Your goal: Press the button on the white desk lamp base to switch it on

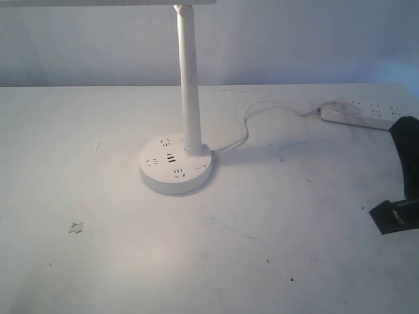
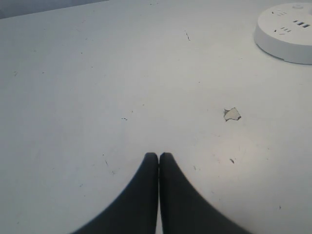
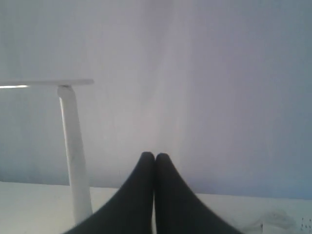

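The left gripper (image 2: 158, 157) and right gripper (image 3: 155, 157) were each pinched fully closed on nothing, well apart from the white desk lamp base (image 1: 175, 181) on the table (image 1: 98, 229).

I see the white desk lamp base (image 1: 171, 184), dotted with dark socket holes (image 1: 152, 161), on a speckled off-white surface (image 1: 98, 275).

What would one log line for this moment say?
lamp base: on table | button: nothing touching it | left fingers: shut, empty, off base | right fingers: shut, empty, off base
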You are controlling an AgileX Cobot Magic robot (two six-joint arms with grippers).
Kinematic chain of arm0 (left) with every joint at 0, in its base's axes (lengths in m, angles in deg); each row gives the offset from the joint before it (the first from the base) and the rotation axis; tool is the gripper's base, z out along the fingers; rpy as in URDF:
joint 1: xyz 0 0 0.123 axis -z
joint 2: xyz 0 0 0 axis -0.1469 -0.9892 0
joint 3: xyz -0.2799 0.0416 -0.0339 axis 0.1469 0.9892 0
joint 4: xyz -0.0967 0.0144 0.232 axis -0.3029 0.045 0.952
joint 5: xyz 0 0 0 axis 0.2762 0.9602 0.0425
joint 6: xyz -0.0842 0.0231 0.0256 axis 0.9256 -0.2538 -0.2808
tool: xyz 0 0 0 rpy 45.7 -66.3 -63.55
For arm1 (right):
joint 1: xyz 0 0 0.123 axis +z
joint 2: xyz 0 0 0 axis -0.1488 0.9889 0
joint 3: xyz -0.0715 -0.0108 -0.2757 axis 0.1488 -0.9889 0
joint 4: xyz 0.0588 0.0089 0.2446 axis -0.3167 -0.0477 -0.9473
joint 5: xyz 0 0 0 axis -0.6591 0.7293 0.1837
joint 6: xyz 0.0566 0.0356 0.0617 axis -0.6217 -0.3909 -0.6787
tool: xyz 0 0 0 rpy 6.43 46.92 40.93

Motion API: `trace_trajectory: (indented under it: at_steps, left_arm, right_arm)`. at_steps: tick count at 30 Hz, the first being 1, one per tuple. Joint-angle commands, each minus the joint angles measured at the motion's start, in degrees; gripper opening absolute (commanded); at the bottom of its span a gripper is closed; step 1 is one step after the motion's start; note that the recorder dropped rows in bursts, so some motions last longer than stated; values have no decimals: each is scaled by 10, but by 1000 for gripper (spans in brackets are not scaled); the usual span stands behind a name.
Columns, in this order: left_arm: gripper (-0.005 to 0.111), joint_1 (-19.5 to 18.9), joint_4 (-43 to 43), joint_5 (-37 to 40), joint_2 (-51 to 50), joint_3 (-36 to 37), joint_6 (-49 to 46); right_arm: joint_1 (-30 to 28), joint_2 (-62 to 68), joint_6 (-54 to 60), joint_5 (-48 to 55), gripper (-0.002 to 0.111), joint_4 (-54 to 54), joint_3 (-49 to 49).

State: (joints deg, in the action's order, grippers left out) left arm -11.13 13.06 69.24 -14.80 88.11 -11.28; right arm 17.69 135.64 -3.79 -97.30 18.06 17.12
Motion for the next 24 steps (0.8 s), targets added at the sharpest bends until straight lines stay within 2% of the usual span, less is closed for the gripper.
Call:
trace_trajectory:
  at_steps: [1,15,24]
  left_arm:
    - [0,0,-1,1,2,1,0]
    - [0,0,-1,1,2,1,0]
    - [0,0,-2,0,2,1,0]
  right_arm:
    - [0,-97,30,71,0,35,-4]
    - [0,-526,111,411,0,35,-4]
    - [0,-526,120,464,0,26,-4]
